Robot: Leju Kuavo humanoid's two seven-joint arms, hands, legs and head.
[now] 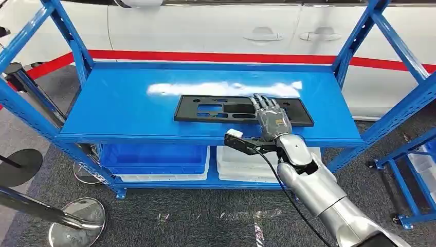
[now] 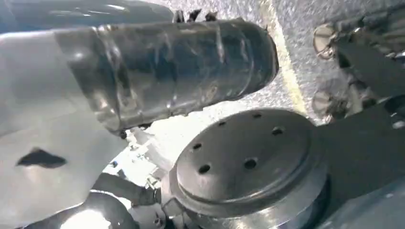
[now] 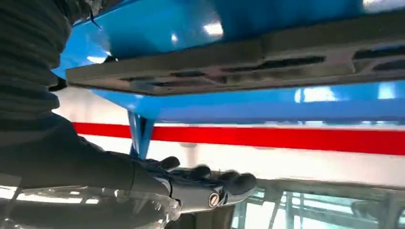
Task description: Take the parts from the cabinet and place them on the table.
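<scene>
A flat black plate (image 1: 216,109) with several cut-outs lies on the top of the blue rack (image 1: 128,103), right of centre. My right hand (image 1: 270,117) is stretched out over the plate's right-middle part, fingers straight and pointing away from me. In the right wrist view the plate (image 3: 215,71) and the hand (image 3: 191,188) are apart, with a gap between them, and the hand holds nothing.
On the rack's lower shelf sit a blue bin (image 1: 154,157) and a white bin (image 1: 241,164). A white car (image 1: 205,25) with a red barrier belt in front of it stands close behind. Round stanchion bases (image 1: 77,221) are on the floor at the left, and a second blue rack (image 1: 411,170) is at the right.
</scene>
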